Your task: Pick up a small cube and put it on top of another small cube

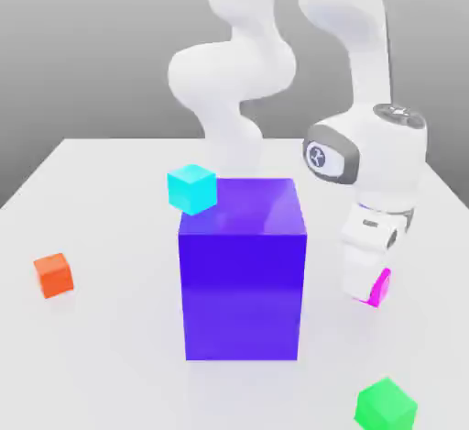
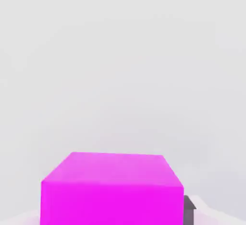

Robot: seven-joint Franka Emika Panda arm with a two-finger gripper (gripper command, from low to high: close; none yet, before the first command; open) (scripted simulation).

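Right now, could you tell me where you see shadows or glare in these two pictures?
Exterior view: the large blue block has a pale sheen across its top; soft shadows lie under the orange cube and green cube. Hand view: the magenta cube is evenly lit, its front face darker than its top.

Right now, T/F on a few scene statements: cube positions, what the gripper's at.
1. The gripper is down at the magenta cube. True.
2. The orange cube sits on top of the big blue block. False: it lies on the table, toward the exterior view's left.
3. The green cube lies on the table near the front, toward the exterior view's right. True.
4. The cyan cube is stacked on the green cube. False: they are far apart; the cyan one is by the blue block's far left corner.
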